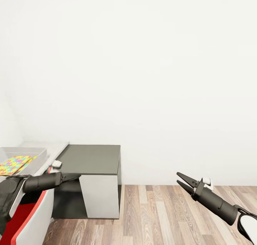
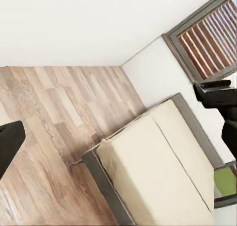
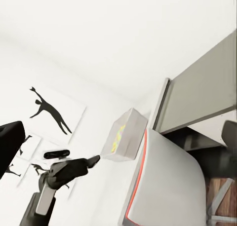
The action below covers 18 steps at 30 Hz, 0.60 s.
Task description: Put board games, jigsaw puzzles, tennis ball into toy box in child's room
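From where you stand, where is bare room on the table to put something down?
The dark lower section is bare, bordered by the wall behind and the white panel in front. The pale desk top is crowded: the toy box with a jigsaw puzzle inside fills most of it.

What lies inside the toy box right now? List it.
Inside the toy box, a multicoloured jigsaw puzzle lies flat. The left arm and the picture's edge hide the box's near part, so anything under the puzzle or there cannot be seen.
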Available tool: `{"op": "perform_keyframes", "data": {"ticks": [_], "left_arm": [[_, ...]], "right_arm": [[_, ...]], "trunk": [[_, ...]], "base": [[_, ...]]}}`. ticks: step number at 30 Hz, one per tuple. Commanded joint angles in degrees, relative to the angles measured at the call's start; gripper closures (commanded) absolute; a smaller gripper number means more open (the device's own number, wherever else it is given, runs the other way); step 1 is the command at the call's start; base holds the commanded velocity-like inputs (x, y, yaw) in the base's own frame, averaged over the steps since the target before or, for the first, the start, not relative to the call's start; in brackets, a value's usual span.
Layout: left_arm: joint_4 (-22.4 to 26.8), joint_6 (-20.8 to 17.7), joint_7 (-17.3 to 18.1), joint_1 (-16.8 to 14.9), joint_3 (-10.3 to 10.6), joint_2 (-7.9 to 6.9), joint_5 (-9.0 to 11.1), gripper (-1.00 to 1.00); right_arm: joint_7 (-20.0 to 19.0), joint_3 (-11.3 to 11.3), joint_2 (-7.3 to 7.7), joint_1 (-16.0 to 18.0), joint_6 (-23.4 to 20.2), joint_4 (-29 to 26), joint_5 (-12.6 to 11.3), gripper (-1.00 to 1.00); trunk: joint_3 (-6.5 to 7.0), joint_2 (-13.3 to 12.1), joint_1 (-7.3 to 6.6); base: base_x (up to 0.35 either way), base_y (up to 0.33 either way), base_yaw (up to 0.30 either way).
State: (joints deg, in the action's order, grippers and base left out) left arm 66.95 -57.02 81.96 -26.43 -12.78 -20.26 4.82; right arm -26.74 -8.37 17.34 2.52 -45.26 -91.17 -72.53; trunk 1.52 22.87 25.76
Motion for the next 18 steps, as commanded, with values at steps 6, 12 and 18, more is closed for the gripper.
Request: {"op": "perform_keyframes", "data": {"ticks": [6, 12, 18], "left_arm": [[-0.7, -0.6, -13.3, -0.3, 0.6, 4.42, -0.8, -1.0], [-4.3, -0.4, -24.2, -0.4, 0.8, 5.96, -1.1, -1.0], [-9.3, -0.1, -31.5, 0.2, 1.1, 6.47, -1.2, -1.0]], "right_arm": [[0.4, 0.4, -1.33, 0.1, 0.0, 0.2, 6.8, -1.0], [0.9, 1.3, -6.12, 0.3, 0.1, 1.3, 15.8, -1.0], [6.3, 1.7, -10.54, 0.8, -0.3, 1.7, 24.8, -1.0]], "trunk": [[-0.02, 0.0, 0.02], [-0.02, 0.0, 0.02], [-0.02, 0.0, 0.02]], "base": [[0.0, 0.0, 0.0], [0.0, 0.0, 0.0], [0.0, 0.0, 0.0]]}}
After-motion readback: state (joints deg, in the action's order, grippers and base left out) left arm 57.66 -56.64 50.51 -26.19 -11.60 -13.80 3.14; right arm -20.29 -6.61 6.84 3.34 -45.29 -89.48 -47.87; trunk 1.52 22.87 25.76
